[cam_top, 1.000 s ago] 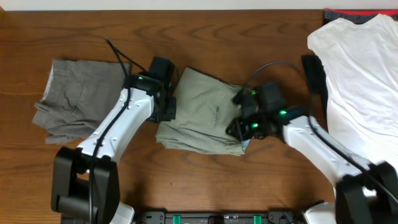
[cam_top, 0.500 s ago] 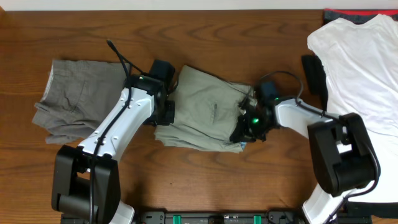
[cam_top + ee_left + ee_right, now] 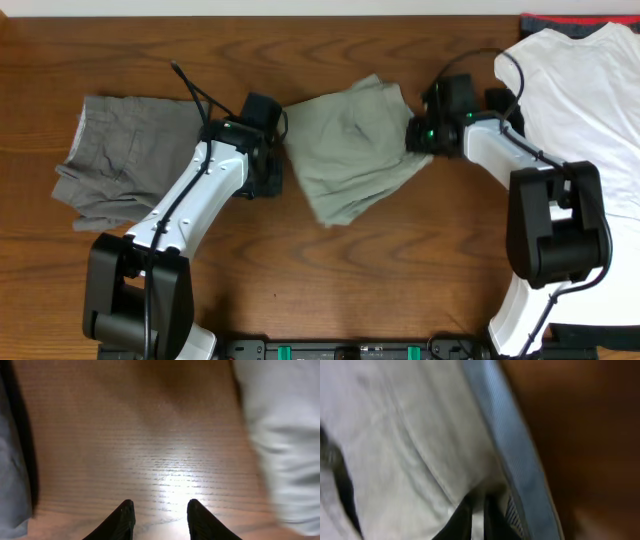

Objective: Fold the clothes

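Table (image 3: 400, 290): brown wood, under the clothes.
White T-shirt (image 3: 590, 130): spread out, right of the clothes, apart from them.
Clothes (image 3: 350, 150): pale khaki-green trousers, bunched and skewed, mid-table.
Grey garment (image 3: 120, 165): folded, left of the clothes, beyond the left arm.
Right gripper (image 3: 477, 520): at the clothes' right edge; view blurry, fingers look pinched on the fabric.
Left gripper (image 3: 159, 520): just beside the clothes' left edge, fingers apart over bare wood, holding nothing.
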Robot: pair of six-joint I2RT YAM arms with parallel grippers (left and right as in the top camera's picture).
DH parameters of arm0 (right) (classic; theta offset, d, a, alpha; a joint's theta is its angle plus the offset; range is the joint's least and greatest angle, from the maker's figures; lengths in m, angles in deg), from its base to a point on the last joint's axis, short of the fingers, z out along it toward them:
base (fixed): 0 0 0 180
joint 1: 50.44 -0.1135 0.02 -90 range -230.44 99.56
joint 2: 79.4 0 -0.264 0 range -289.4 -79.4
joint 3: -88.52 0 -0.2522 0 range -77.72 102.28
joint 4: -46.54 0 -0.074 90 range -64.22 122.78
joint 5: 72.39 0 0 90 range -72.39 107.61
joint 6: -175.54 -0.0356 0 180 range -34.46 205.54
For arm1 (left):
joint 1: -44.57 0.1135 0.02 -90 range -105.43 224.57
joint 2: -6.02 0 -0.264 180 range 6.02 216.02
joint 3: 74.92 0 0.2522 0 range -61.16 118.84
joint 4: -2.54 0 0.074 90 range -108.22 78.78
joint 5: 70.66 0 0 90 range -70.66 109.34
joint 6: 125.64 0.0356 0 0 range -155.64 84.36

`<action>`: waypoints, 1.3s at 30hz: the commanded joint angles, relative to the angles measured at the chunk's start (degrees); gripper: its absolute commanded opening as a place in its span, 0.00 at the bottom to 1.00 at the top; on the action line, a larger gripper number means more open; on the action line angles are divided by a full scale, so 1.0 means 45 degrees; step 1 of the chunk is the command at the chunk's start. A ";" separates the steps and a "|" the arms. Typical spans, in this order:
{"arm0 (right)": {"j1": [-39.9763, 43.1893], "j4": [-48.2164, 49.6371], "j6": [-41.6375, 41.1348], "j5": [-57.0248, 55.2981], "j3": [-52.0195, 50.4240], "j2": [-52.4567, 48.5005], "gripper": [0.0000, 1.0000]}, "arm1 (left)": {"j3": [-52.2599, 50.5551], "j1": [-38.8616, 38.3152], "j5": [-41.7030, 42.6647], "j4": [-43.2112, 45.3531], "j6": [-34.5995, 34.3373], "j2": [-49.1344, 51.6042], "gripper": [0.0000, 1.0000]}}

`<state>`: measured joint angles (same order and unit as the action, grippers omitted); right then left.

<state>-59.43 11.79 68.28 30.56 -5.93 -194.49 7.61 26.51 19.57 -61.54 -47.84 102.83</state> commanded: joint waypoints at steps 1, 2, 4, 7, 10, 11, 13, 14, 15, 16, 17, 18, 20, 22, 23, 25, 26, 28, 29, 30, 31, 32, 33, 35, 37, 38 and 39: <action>0.0107 -0.0437 0.0957 -0.1399 0.1219 -0.0063 0.12 | -0.0068 0.0034 0.0277 0.0029 -0.0029 -0.0015 0.38; 0.0102 -0.0933 0.1030 -0.1044 0.1579 0.0058 0.14 | -0.0068 0.0039 0.0282 0.0010 -0.0034 -0.0015 0.38; 0.0087 -0.1729 0.1802 0.0612 0.2098 0.0374 0.20 | -0.0068 0.0034 0.0282 -0.0029 -0.0034 -0.0015 0.41; -0.0015 -0.2720 0.2817 0.3376 0.2404 0.0962 0.22 | -0.0068 0.0039 0.0282 0.0039 -0.0034 -0.0015 0.42; -0.0374 -0.4022 0.2822 0.4371 0.2404 0.1307 0.19 | -0.0068 0.0039 0.0282 0.0185 -0.0034 -0.0015 0.43; -0.0568 -0.4522 0.2909 0.4376 0.2399 0.1307 0.17 | -0.0068 0.0039 0.0282 0.0267 -0.0039 -0.0015 0.43; -0.1137 -0.5421 0.3619 0.4367 0.2200 0.1219 0.15 | -0.0068 0.0039 0.0282 0.0432 -0.0131 -0.0015 0.47; -0.1506 -0.5644 0.4114 0.4362 0.1953 0.1166 0.15 | -0.0068 0.0039 0.0282 0.0520 -0.0136 -0.0015 0.48; -0.1841 -0.5678 0.4396 0.4313 0.1681 0.1122 0.14 | -0.0068 0.0039 0.0282 0.0563 -0.0136 -0.0015 0.49; -0.2263 -0.5557 0.4566 0.4206 0.1331 0.1039 0.14 | -0.0068 0.0039 0.0282 0.0622 -0.0136 -0.0015 0.49; -0.2623 -0.5362 0.4580 0.4065 0.1059 0.0962 0.13 | -0.0068 0.0039 0.0287 0.0651 -0.0136 -0.0015 0.50; -0.3094 -0.4969 0.4580 0.3798 0.0719 0.0826 0.13 | -0.0068 0.0039 0.0282 0.0651 -0.0131 -0.0015 0.52; -0.3706 -0.4318 0.4571 0.3181 0.0350 0.0573 0.12 | -0.0068 0.0039 0.0282 0.0631 -0.0131 -0.0015 0.53; -0.4235 -0.3750 0.4571 0.2565 0.0136 0.0248 0.11 | -0.0068 0.0034 0.0282 0.0583 -0.0131 -0.0015 0.53; -0.4449 -0.3594 0.4566 0.2351 0.0087 0.0034 0.11 | -0.0068 0.0034 0.0287 0.0554 -0.0131 -0.0015 0.53; -0.4702 -0.3866 0.4041 0.1753 0.0078 -0.0491 0.07 | -0.0068 0.0039 0.0282 0.0491 -0.0131 -0.0015 0.54; -0.4731 -0.4133 0.3716 0.1457 0.0078 -0.0651 0.04 | -0.0068 0.0039 0.0282 0.0442 -0.0131 -0.0015 0.54; -0.4673 -0.5153 0.2361 -0.0049 0.0058 -0.1054 0.01 | -0.0068 0.0039 0.0282 0.0335 -0.0126 -0.0015 0.54; -0.4600 -0.5654 0.1613 -0.0952 0.0024 -0.1166 0.01 | -0.0068 0.0039 0.0282 0.0296 -0.0126 -0.0015 0.54; -0.4473 -0.6198 0.0831 -0.2108 -0.0058 -0.1195 0.02 | -0.0068 0.0039 0.0282 0.0267 -0.0126 -0.0015 0.54; -0.4328 -0.6625 0.0194 -0.3395 -0.0146 -0.1195 0.01 | -0.0068 0.0039 0.0282 0.0257 -0.0126 -0.0015 0.54; -0.4192 -0.6970 -0.0277 -0.4551 -0.0165 -0.1180 0.01 | -0.0068 0.0039 0.0282 0.0253 -0.0126 -0.0015 0.54; -0.4012 -0.7261 -0.0738 -0.5867 -0.0165 -0.1161 0.01 | -0.0068 0.0039 0.0282 0.0257 -0.0131 -0.0015 0.54; -0.3619 -0.7378 -0.0923 -0.7757 -0.0146 -0.1141 0.01 | -0.0068 0.0034 0.0282 0.0311 -0.0131 -0.0015 0.54; -0.3196 -0.7053 -0.0889 -0.9170 -0.0121 -0.1141 0.02 | -0.0068 0.0039 0.0282 0.0413 -0.0126 -0.0015 0.54; -0.2987 -0.6795 -0.0767 -0.9763 -0.0121 -0.1141 0.03 | -0.0068 0.0039 0.0282 0.0466 -0.0131 -0.0015 0.54; -0.2812 -0.6606 -0.0724 -1.0258 -0.0121 -0.1141 0.04 | -0.0068 0.0034 0.0287 0.0544 -0.0131 -0.0015 0.54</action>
<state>-76.68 -20.21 68.30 10.34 -3.17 -194.27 7.61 26.51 20.68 -59.40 -47.89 102.83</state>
